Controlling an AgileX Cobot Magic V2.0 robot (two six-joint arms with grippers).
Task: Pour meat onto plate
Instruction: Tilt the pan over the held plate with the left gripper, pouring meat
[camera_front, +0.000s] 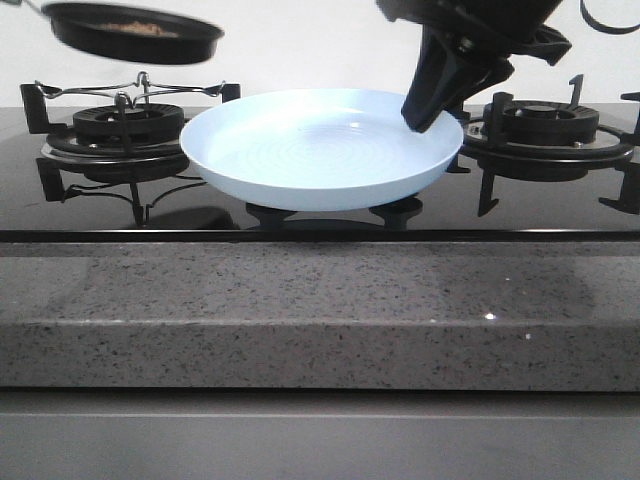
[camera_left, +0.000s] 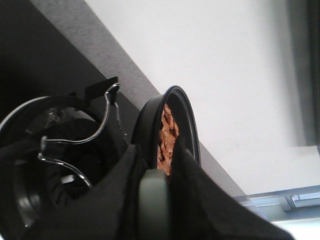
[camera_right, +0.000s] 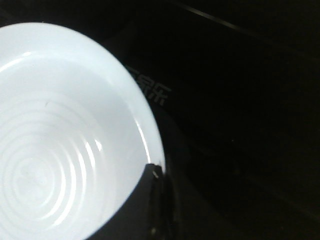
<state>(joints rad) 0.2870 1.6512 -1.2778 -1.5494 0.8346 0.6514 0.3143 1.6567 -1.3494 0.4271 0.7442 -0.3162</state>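
The pale blue-white plate (camera_front: 320, 150) is over the middle of the black hob, between the two burners. My right gripper (camera_front: 425, 115) is shut on its right rim; in the right wrist view the fingertips (camera_right: 159, 172) pinch the rim of the plate (camera_right: 60, 140). The black frying pan (camera_front: 130, 40) hangs in the air at the upper left, above the left burner, with the reddish-brown meat (camera_front: 140, 29) in it. My left gripper (camera_left: 160, 165) is shut on the pan's pale handle (camera_left: 154, 200). The meat (camera_left: 167, 135) lies against the pan wall (camera_left: 150, 120). The left gripper itself is outside the front view.
A left burner with a wire trivet (camera_front: 125, 125) and a right burner (camera_front: 545, 125) flank the plate. A grey speckled stone counter edge (camera_front: 320, 300) runs along the front. A pale wall is behind the hob.
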